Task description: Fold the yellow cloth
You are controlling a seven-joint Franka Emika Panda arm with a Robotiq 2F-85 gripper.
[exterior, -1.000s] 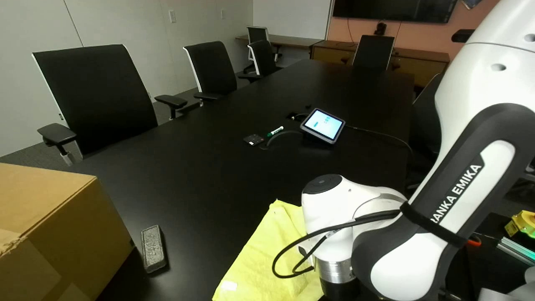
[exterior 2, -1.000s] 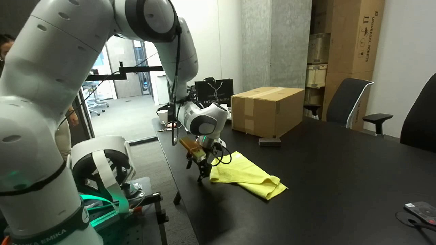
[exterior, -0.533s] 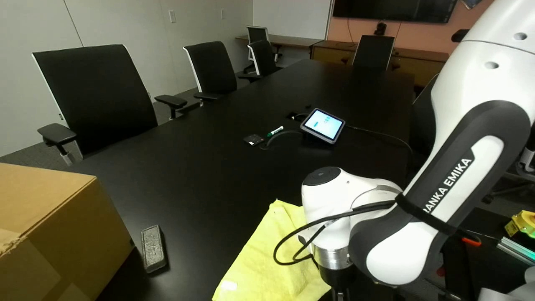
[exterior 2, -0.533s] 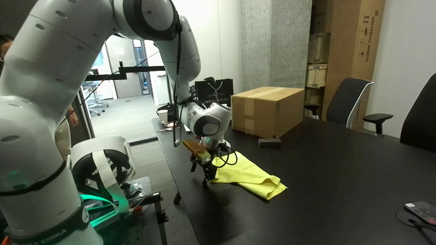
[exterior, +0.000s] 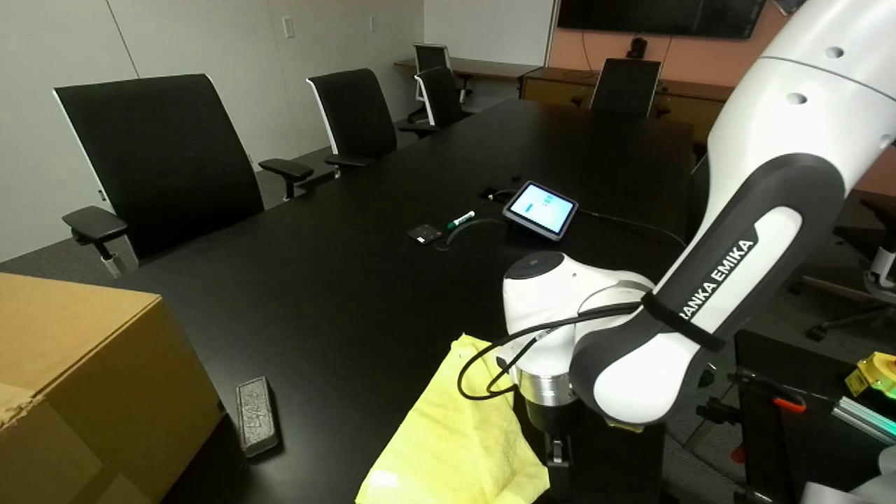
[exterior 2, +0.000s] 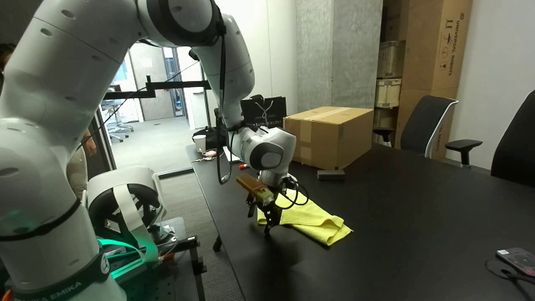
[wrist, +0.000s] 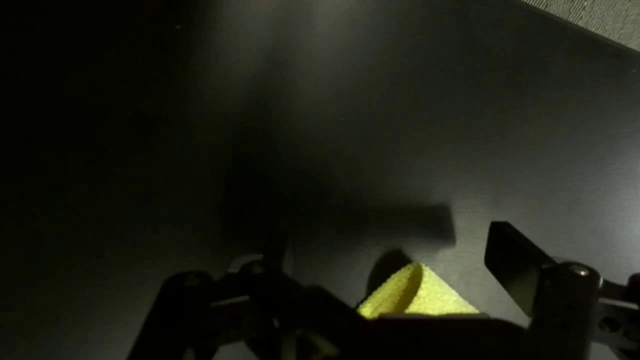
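Starting far left in an exterior view, well apart from my gripper, there's the cardboard box, sitting on the black table. Next along comes a dark grey block, just beside that box, on the side toward me. On we go: a small black device lies off beyond me, with a green-and-white marker just beside it. And here's the big one, the yellow cloth, on the table immediately left of my gripper in that view, running out past the bottom edge. In an exterior view its layered end points right, away from me, while my gripper blocks some of the left end. A tablet follows, screen lit, well beyond me. Then it's me! Fingers wide apart, pointing down at the table, and in the wrist view a curled yellow fold shows between them, low in the frame, partly hidden by my own body; whether we're touching, I can't tell. Last, far right of me, something bright yellow is cut off by the frame edge, so its kind is unclear.
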